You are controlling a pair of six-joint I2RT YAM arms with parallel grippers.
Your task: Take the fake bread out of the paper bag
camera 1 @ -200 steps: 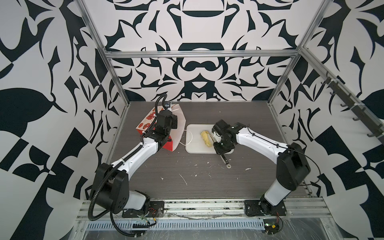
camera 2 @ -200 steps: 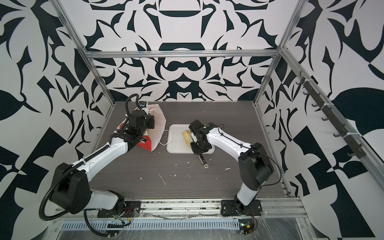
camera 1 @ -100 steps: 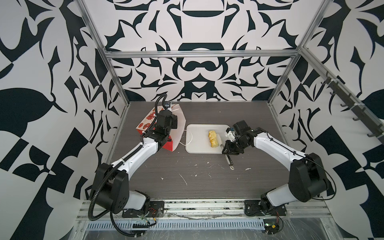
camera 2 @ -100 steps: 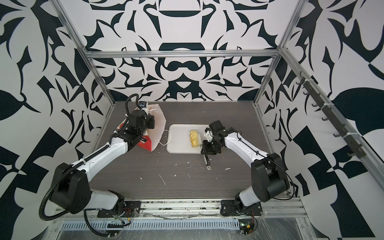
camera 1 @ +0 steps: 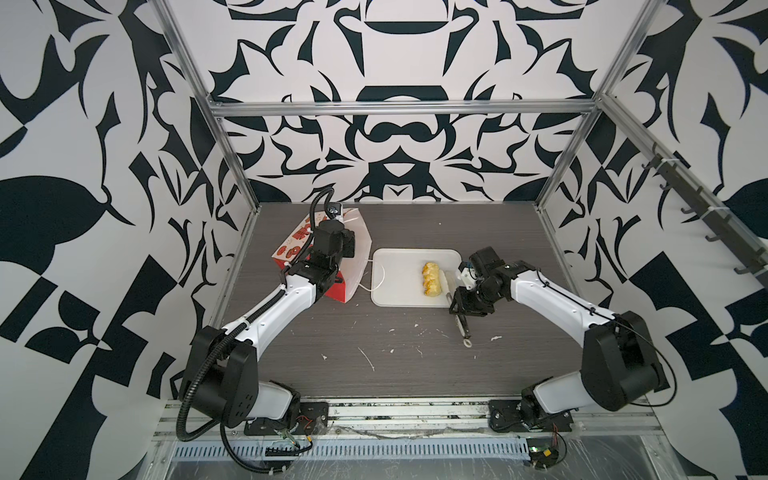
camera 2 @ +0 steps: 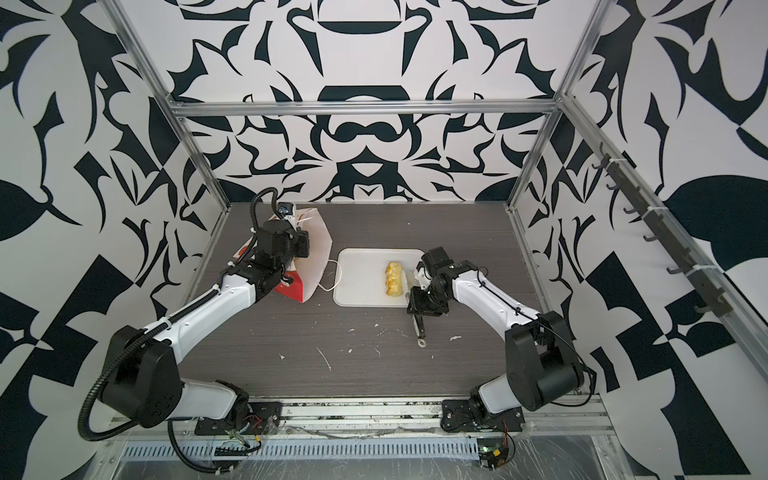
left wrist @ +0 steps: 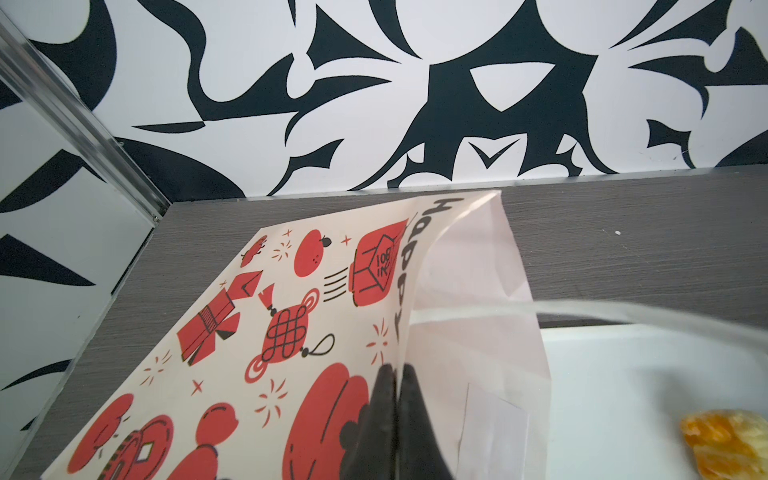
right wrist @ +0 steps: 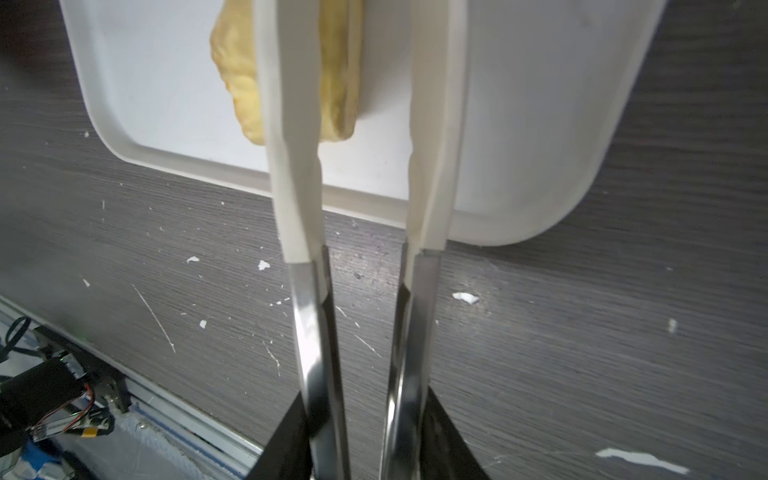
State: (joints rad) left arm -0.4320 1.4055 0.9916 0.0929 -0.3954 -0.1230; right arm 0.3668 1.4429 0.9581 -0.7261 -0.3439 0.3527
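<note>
The paper bag (camera 1: 291,249) lies tipped at the back left, pale with red motifs, its white inside (camera 2: 318,249) facing the tray. My left gripper (left wrist: 397,370) is shut on the bag's (left wrist: 291,332) upper rim. One piece of fake bread (camera 1: 431,279), a short lumpy yellow loaf, lies on the white tray (camera 1: 397,293). My right gripper (right wrist: 368,415), part open, holds metal tongs (right wrist: 309,332) with white tips. The tongs stand apart, one tip over the bread (right wrist: 237,83). Whatever else the bag holds is hidden.
A white cord handle (camera 1: 376,278) trails from the bag to the tray's edge. White scraps (camera 1: 368,359) dot the dark table in front. The tongs' tail (camera 1: 462,330) sticks out toward the front. Patterned walls and aluminium posts close in the table.
The right arm carried the bread rightward across the tray and drew back. The tongs have sprung apart and the bread now rests on the tray. The left arm and bag held still.
</note>
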